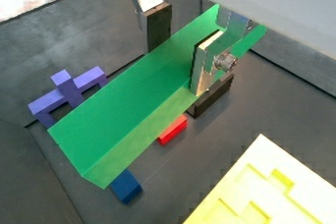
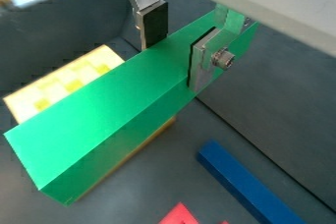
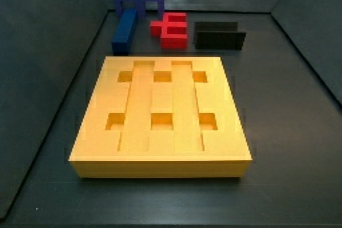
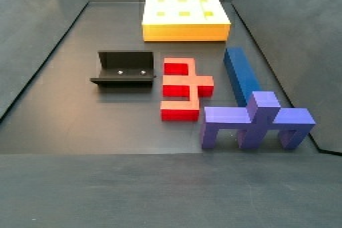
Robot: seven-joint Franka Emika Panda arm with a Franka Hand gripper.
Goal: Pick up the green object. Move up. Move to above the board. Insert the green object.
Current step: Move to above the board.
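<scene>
The green object [image 1: 132, 110] is a long plain green bar that runs between my gripper's fingers in both wrist views [image 2: 112, 115]. My gripper [image 1: 184, 56] is shut on it, one dark pad on each side, and holds it well above the floor; the gripper also shows in a wrist view [image 2: 178, 51]. The board [image 1: 269, 189], a yellow-orange slab with square holes, lies on the floor below, partly hidden under the bar in a wrist view [image 2: 59, 85]. It shows whole in both side views [image 3: 160, 97] [image 4: 185, 34]. Neither side view shows the gripper or the bar.
A blue straight bar [image 3: 127, 17] [image 4: 247, 82] [image 1: 66, 90], a red block [image 3: 170, 27] [image 4: 183, 87] [image 1: 171, 130] and the black fixture [image 3: 218, 35] [image 4: 123, 72] stand on the dark floor beyond one end of the board. Dark walls enclose the floor.
</scene>
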